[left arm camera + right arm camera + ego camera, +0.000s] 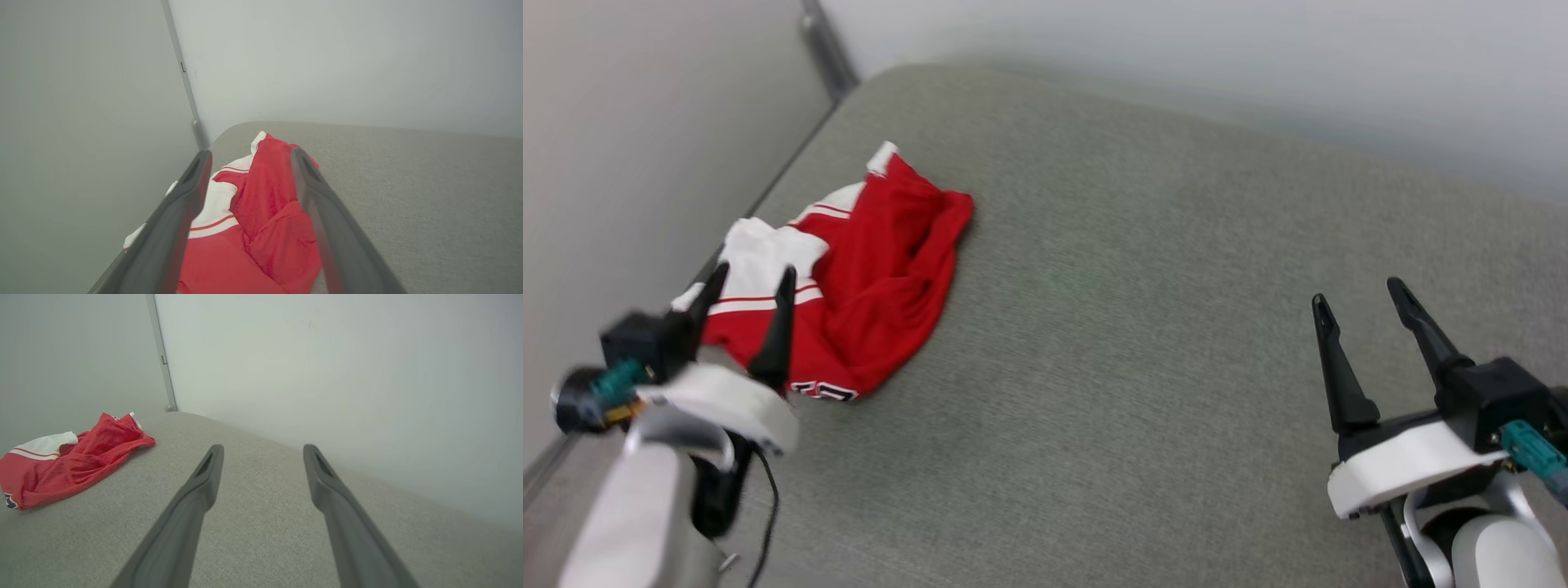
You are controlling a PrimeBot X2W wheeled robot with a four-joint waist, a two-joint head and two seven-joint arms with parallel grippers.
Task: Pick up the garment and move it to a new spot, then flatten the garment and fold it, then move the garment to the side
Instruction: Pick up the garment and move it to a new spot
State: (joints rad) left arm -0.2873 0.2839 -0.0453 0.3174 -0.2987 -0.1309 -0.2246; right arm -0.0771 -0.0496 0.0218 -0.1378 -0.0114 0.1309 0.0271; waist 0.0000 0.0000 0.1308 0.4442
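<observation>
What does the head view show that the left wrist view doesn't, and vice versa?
Head view alone of the two: the open right gripper and black lettering at the garment's near edge. Left wrist view alone: the small notch on the wall's corner strip. Both: the crumpled garment on the grey cushion, open left gripper aimed at it.

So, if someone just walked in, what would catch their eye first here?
The crumpled red jersey with white sleeves, bunched at the left of the grey fabric surface. Then the left gripper, dark fingers open, pointing at the jersey, and the right gripper, open above bare fabric.
</observation>
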